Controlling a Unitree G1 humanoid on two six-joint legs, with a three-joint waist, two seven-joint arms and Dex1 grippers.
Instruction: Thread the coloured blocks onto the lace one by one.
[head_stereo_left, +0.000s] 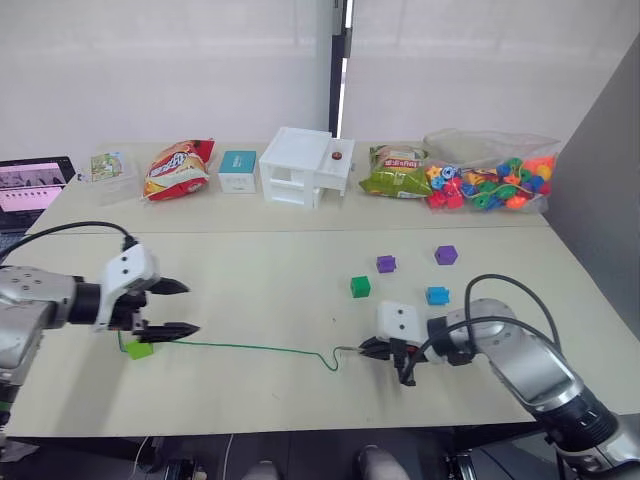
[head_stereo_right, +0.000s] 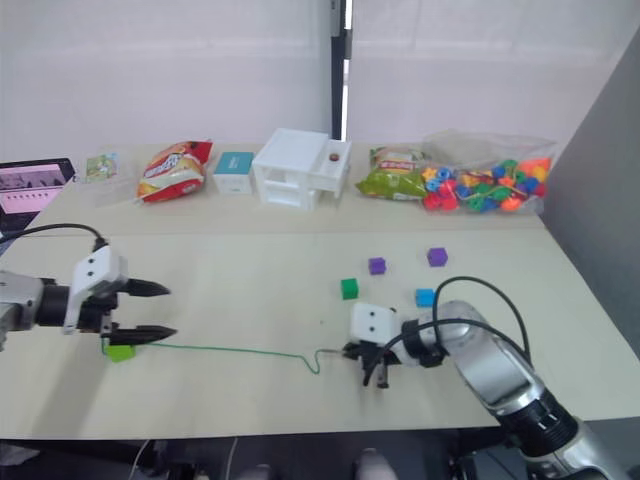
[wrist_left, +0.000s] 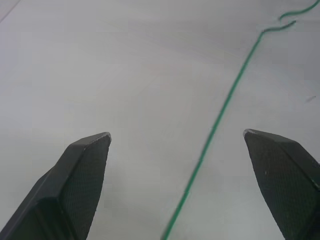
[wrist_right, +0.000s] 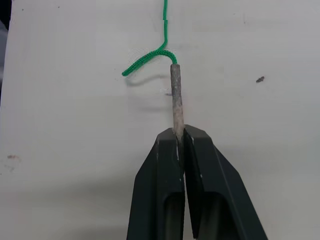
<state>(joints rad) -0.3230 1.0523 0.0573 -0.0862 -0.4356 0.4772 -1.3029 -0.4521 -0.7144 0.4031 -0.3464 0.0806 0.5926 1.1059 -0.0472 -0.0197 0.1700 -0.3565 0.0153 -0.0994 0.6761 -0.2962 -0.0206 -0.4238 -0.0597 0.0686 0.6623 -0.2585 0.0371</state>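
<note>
Near front tabletop (head_stereo_left: 260, 290) edge: right tool (wrist_right: 179, 137) pinching thin green lace's (head_stereo_left: 250, 348) grey stiff tip | left tool (head_stereo_left: 180, 308) spread beside lime-green plastic cube (head_stereo_left: 139, 349) | small cubes mid-tabletop, snack bags along back

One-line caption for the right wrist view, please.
Right gripper shut on the grey tip of the green lace, held over the table.

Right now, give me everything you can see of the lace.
The lace is a thin green braided-looking cord lying on the pale table, running fairly straight from the lime green block by the open left pincer to a small kink near its other end. There it ends in a stiff greyish tip, which the right pincer has clamped between shut fingers. The cord passes between the left pincer's fingers without touching them.
</note>
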